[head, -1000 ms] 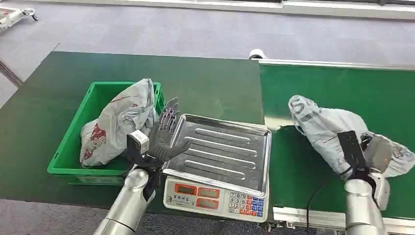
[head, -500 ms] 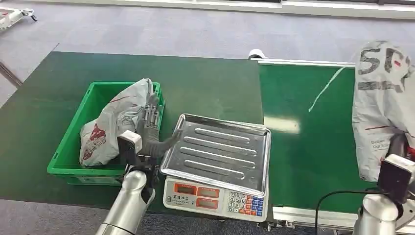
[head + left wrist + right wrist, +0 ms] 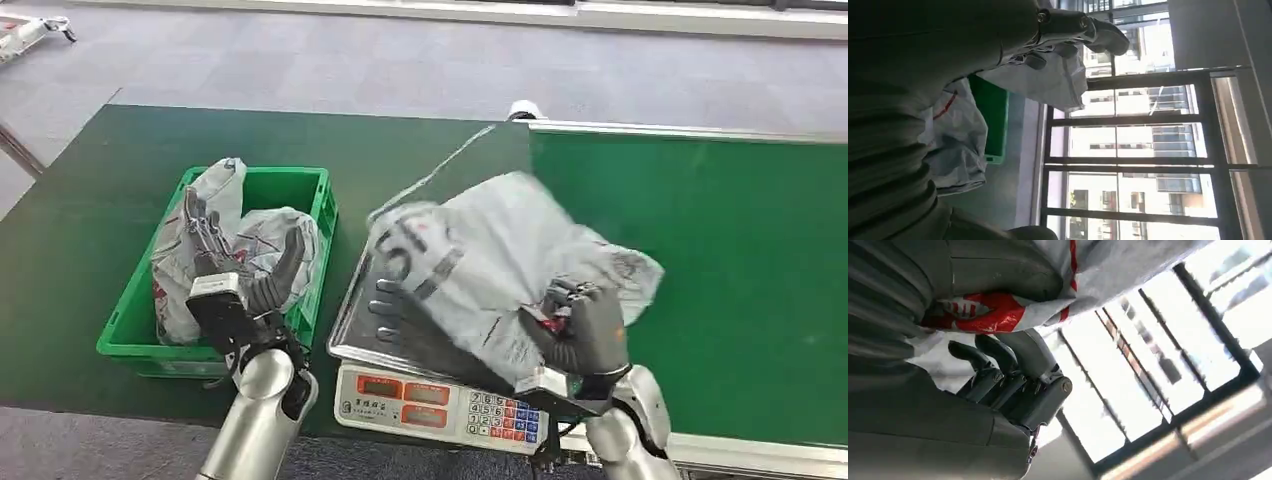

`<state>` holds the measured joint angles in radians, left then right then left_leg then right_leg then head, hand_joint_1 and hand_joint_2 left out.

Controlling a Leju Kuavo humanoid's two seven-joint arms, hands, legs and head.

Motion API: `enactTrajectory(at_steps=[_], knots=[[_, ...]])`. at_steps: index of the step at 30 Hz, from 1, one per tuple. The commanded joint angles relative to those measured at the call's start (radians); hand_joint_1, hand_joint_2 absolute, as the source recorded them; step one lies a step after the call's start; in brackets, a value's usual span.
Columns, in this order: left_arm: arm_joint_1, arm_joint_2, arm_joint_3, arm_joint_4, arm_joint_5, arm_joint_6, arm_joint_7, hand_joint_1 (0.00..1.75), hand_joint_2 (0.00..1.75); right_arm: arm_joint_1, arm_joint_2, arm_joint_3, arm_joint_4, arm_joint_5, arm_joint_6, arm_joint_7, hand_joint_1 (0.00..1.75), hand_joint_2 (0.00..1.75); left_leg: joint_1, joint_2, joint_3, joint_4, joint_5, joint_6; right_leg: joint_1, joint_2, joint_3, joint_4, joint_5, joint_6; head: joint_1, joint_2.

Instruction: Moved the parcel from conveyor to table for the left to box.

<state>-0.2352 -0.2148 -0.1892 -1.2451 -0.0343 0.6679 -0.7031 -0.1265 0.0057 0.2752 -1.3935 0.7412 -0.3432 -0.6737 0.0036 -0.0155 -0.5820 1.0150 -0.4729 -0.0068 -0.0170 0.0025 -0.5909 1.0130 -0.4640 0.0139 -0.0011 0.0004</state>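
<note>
The right hand (image 3: 583, 330) grips the near edge of a grey parcel (image 3: 500, 265), fingers curled into the plastic; in the right wrist view the hand (image 3: 998, 375) has a fold of the bag with red print (image 3: 983, 315) bunched between its thumb and fingers. The parcel is spread over the steel tray of the scale (image 3: 365, 320), covering most of the tray and hanging past its right side toward the conveyor (image 3: 720, 230). Whether it rests fully on the tray or is partly lifted cannot be told, as the bag is blurred. The scale's keypad front (image 3: 440, 400) faces the robot, just below the parcel.

The left hand (image 3: 240, 275) is raised over the green box (image 3: 310, 200), fingers spread apart and upright, holding nothing. It stands in front of a second grey bag (image 3: 225, 190) that lies in the box, with a further fold of grey plastic just to the right of the fingers. In the left wrist view the hand (image 3: 1068, 30) has its fingers near the grey plastic, with the green box wall (image 3: 990, 120) beyond. Touch cannot be told there.

The box and scale sit side by side on the green tabletop (image 3: 90, 200), the scale just right of the box.
</note>
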Motion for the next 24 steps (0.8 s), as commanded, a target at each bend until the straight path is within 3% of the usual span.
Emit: enactTrajectory(at_steps=[1, 18, 22, 23, 24], knots=[[-0.004, 0.01, -0.034, 0.055, 0.012, -0.022, 0.005, 0.0, 1.75, 0.019, -0.078, 0.19, 0.116, -0.02, 0.071, 0.001, 1.75, 1.75, 0.001, 0.001, 0.003, -0.002, 0.0, 0.0, 0.001, -0.001, 0.003, -0.003, 0.0, -0.001, 0.0, 0.0], [-0.009, 0.004, -0.041, 0.082, 0.013, -0.024, 0.005, 0.0, 1.75, 0.044, -0.12, 0.224, 0.069, -0.107, 0.095, -0.024, 1.75, 1.75, 0.0, 0.002, 0.003, -0.002, 0.0, 0.0, 0.001, 0.0, 0.003, -0.004, 0.001, -0.001, 0.0, 0.0], [-0.011, 0.007, -0.048, 0.098, 0.016, -0.04, 0.005, 0.0, 1.75, 0.043, -0.131, 0.205, 0.08, -0.1, 0.02, 0.001, 1.75, 1.75, 0.0, 0.002, 0.002, -0.001, 0.0, 0.0, 0.0, 0.0, 0.002, -0.002, 0.0, 0.0, 0.0, 0.0], [-0.009, 0.008, -0.052, 0.103, 0.017, -0.05, 0.005, 0.0, 1.75, 0.043, -0.136, 0.201, 0.084, -0.106, 0.015, 0.006, 0.31, 1.75, 0.0, 0.002, 0.003, -0.002, 0.0, 0.0, 0.0, 0.0, 0.003, -0.003, 0.0, 0.0, 0.0, 0.0], [-0.013, 0.008, -0.062, 0.107, 0.01, -0.051, 0.005, 0.0, 1.75, 0.049, -0.145, 0.191, 0.078, -0.122, 0.002, -0.005, 0.14, 1.75, 0.0, 0.002, 0.004, -0.003, 0.0, 0.0, 0.001, 0.0, 0.004, -0.004, 0.001, -0.001, 0.0, 0.0]])
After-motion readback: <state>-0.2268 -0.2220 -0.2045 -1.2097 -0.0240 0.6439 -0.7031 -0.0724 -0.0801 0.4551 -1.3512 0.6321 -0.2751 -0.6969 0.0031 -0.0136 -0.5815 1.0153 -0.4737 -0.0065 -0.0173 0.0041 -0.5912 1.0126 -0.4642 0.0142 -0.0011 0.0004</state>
